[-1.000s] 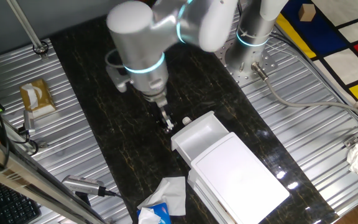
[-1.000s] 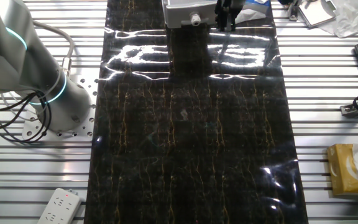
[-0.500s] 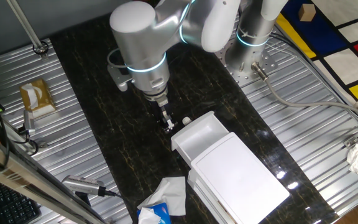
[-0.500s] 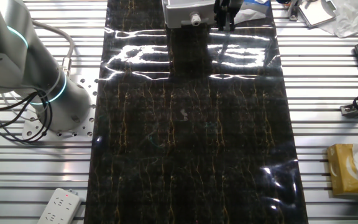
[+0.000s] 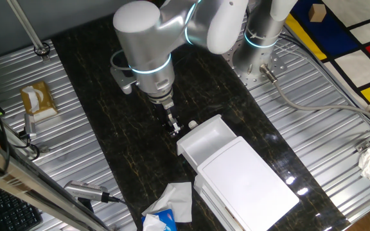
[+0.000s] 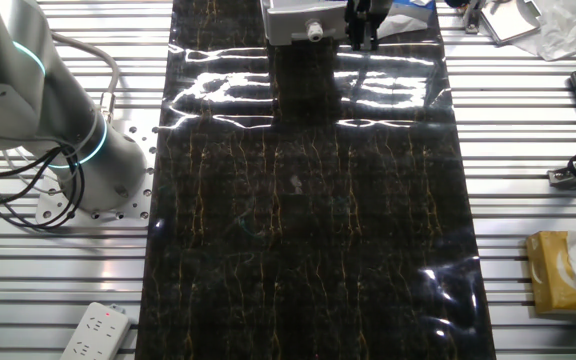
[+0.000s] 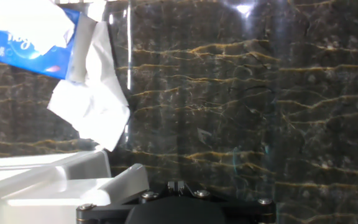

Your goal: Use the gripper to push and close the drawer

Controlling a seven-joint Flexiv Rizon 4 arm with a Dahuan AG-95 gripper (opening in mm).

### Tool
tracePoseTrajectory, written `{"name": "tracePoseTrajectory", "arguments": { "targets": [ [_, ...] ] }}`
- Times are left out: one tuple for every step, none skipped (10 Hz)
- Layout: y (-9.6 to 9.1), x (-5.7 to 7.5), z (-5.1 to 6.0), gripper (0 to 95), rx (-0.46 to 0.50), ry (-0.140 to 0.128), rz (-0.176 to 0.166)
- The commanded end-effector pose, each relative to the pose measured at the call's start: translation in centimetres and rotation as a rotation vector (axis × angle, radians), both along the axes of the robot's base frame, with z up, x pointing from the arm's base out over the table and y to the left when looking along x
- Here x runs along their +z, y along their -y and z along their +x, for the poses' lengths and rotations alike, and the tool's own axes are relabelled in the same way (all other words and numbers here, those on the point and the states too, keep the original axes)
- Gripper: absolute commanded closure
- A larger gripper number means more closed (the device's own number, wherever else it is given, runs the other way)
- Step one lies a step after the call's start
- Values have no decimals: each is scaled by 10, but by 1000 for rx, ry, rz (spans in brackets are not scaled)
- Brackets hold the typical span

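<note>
The drawer [image 5: 205, 142] is pulled out of the white box [image 5: 246, 183] on the dark marble-look mat [image 5: 140, 147], so it's clearly not shut yet. Its little round knob [image 5: 192, 124] is seen on the front, and the gripper [image 5: 173, 128] is parked just beside that knob, fingers pointed down at the mat. The jaws are closed, with nothing between them. A crumpled tissue [image 5: 174, 200] and a blue tissue pack [image 7: 33, 45] are spotted near the box.
</note>
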State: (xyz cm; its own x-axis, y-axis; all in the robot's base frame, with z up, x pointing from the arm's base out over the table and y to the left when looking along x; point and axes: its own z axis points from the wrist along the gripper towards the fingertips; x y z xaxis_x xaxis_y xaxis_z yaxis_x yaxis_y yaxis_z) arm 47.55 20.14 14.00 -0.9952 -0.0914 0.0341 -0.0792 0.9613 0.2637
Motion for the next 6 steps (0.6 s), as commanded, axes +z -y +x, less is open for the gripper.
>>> {"name": "tracePoseTrajectory", "arguments": {
  "targets": [
    [0,1,-1,950,46,-9,32],
    [0,1,-1,950,65,-12,33],
    [0,1,-1,950,112,-17,40],
    [0,1,-1,950,146,-21,49],
    [0,1,-1,950,183,-25,56],
    [0,1,-1,950,201,-33,61]
  ]
}}
